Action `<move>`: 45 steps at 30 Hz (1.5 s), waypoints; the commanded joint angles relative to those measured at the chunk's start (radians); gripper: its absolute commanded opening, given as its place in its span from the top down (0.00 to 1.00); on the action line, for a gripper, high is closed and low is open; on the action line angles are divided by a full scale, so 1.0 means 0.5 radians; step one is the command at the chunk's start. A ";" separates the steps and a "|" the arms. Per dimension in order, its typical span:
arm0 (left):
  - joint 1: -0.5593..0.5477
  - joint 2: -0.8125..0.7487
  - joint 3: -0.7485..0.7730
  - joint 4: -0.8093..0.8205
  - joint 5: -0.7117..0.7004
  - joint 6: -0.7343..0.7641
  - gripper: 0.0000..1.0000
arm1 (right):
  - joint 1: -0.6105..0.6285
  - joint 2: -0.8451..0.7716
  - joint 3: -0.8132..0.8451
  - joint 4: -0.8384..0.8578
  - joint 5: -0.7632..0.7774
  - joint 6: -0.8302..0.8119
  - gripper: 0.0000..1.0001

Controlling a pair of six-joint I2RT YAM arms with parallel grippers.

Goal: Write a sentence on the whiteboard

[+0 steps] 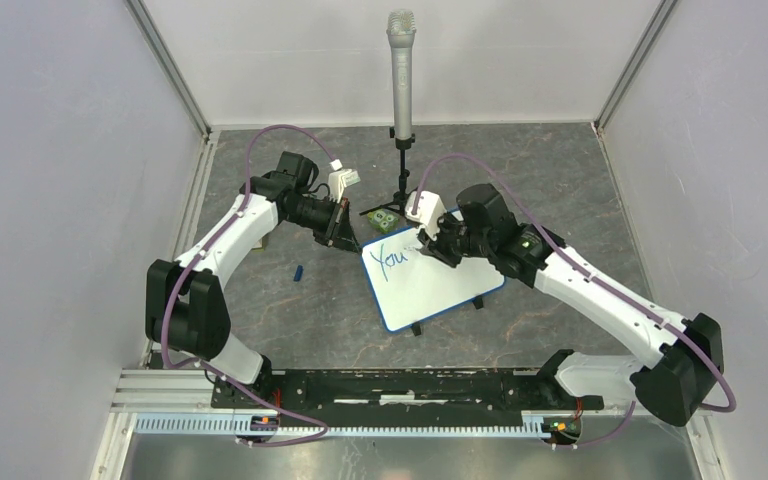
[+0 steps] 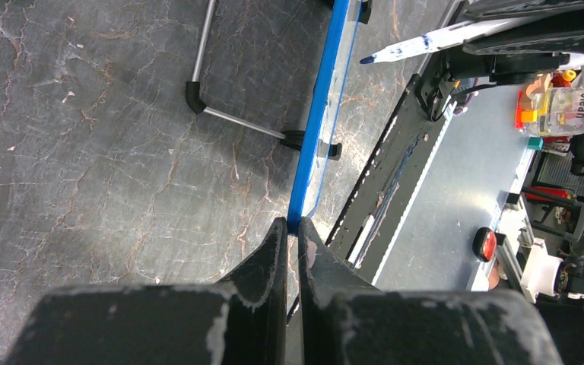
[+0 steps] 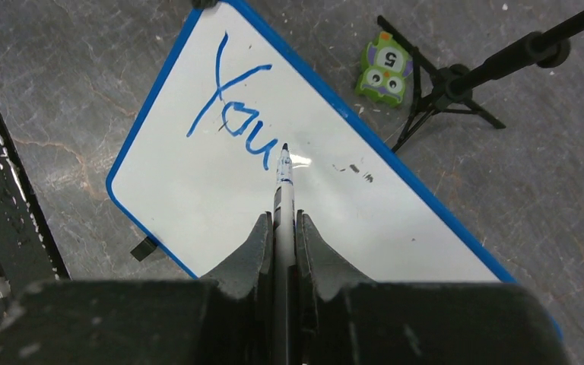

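The whiteboard (image 1: 430, 285) lies tilted on the table, white with a blue edge and black feet. Blue writing (image 1: 393, 250) on it reads "You", also in the right wrist view (image 3: 232, 114). My left gripper (image 1: 345, 238) is shut on the board's far-left edge (image 2: 315, 129), seen edge-on in the left wrist view; its jaws pinch the blue rim (image 2: 293, 226). My right gripper (image 3: 284, 217) is shut on a marker (image 3: 283, 182), whose tip is held just off the board (image 3: 198, 190) just right of the "u". In the top view this gripper (image 1: 438, 247) is over the board's upper part.
A microphone (image 1: 401, 60) stands on a black tripod (image 1: 401, 190) behind the board. A small green owl toy (image 3: 385, 70) lies beside the board's far edge. A blue marker cap (image 1: 299, 272) lies on the table left of the board. Grey walls enclose the table.
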 commanded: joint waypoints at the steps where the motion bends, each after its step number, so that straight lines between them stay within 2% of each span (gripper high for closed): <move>1: -0.005 0.011 0.036 0.001 0.059 0.063 0.98 | -0.011 -0.011 0.124 0.094 0.037 0.029 1.00; 13: -0.005 -0.019 0.020 -0.001 0.051 0.065 0.98 | -0.012 0.086 0.089 0.154 0.091 0.032 1.00; 31: -0.005 -0.014 0.029 0.001 0.053 0.059 0.98 | -0.008 -0.094 -0.016 0.055 -0.004 0.051 1.00; 45: -0.005 -0.024 0.027 0.001 0.046 0.059 0.98 | -0.009 -0.004 -0.033 0.122 0.065 0.009 1.00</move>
